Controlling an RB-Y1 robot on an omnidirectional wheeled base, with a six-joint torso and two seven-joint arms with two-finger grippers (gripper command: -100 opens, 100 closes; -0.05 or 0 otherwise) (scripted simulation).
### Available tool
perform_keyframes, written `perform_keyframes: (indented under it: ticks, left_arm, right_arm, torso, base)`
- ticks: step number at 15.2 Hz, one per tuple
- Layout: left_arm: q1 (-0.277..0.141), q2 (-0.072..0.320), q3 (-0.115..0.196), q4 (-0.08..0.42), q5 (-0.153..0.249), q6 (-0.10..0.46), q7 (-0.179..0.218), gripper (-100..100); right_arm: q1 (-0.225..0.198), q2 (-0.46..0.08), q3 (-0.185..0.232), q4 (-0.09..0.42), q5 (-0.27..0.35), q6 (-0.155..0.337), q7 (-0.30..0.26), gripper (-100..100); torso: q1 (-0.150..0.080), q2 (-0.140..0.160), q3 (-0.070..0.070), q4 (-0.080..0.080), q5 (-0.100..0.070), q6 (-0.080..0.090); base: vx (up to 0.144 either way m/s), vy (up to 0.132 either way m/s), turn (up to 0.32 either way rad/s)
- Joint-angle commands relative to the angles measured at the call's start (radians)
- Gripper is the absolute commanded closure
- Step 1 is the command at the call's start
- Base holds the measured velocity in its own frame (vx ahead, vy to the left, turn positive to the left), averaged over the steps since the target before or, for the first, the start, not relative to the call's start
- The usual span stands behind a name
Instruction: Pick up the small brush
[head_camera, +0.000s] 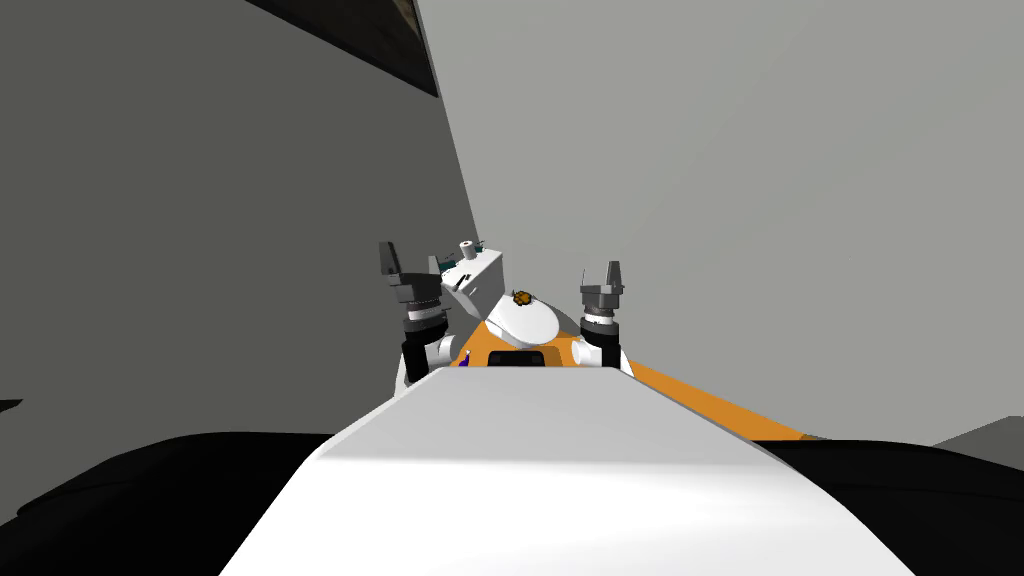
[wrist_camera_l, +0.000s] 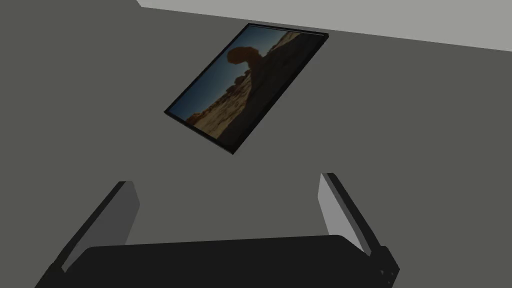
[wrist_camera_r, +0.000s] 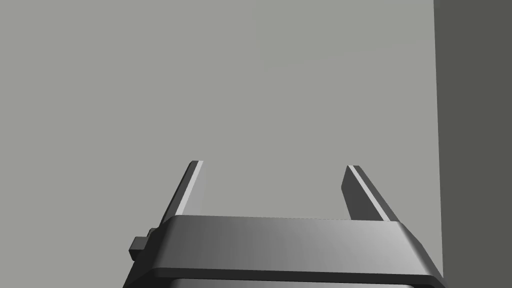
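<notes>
Head view showed the likely small brush (head_camera: 521, 297) between the parted left pincer (head_camera: 389, 250) and farther, likewise parted right pincer (head_camera: 612, 268).

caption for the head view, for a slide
Open left gripper and open right gripper raised either side of a white fixture bearing a small brown thing.

Between left end effector (head_camera: 390, 260) and right end effector (head_camera: 612, 273), white toilet (head_camera: 530, 325), brown object (head_camera: 521, 297) atop
</notes>
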Motion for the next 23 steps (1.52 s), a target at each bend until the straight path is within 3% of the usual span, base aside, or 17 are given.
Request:
perform_keyframes:
  ticks: [1, 2, 7, 8, 14, 18, 23]
  left_arm:
    - [-0.001, 0.044, 0.000, 0.005, -0.001, 0.002, -0.001, -100]
    - [-0.001, 0.044, 0.000, 0.005, -0.001, 0.002, -0.001, -100]
    - [-0.007, 0.159, -0.003, 0.034, -0.006, 0.017, -0.004, -100]
    - [-0.007, 0.164, -0.003, 0.034, -0.006, 0.017, -0.004, -100]
    - [-0.025, 0.284, -0.010, 0.116, -0.022, 0.060, -0.013, -100]
    - [-0.041, 0.330, -0.017, 0.189, -0.036, 0.099, -0.021, -100]
    - [-0.064, 0.355, -0.029, 0.291, -0.055, 0.153, -0.032, -100]
  right_arm:
    - [0.000, 0.000, 0.000, 0.000, 0.000, 0.000, 0.000, 0]
    - [0.000, 0.000, 0.000, 0.000, 0.000, 0.000, 0.000, 0]
    - [0.000, 0.000, 0.000, 0.000, 0.000, 0.000, 0.000, 0]
    - [0.000, 0.000, 0.000, 0.000, 0.000, 0.000, 0.000, 0]
    - [0.000, 0.000, 0.000, 0.000, 0.000, 0.000, 0.000, 0]
    - [0.000, 0.000, 0.000, 0.000, 0.000, 0.000, 0.000, 0]
    - [0.000, 0.000, 0.000, 0.000, 0.000, 0.000, 0.000, 0]
  torso:
    - [0.000, 0.000, 0.000, 0.000, 0.000, 0.000]
    - [0.000, 0.000, 0.000, 0.000, 0.000, 0.000]
    - [0.003, 0.000, 0.000, 0.000, 0.001, 0.000]
    - [0.003, 0.000, 0.000, 0.000, 0.001, 0.000]
    - [0.007, 0.000, 0.000, 0.000, 0.002, 0.000]
    - [0.009, 0.000, 0.000, 0.000, 0.002, 0.000]
    - [0.011, 0.001, 0.001, 0.000, 0.002, 0.000]
  base:
    - [0.000, 0.000, 0.000]
    - [-0.001, 0.010, -0.008]
    - [-0.002, 0.027, -0.019]
    - [-0.009, 0.042, -0.025]
    - [-0.006, 0.073, -0.046]
    - [-0.013, 0.110, -0.080]
    - [-0.018, 0.129, -0.081]
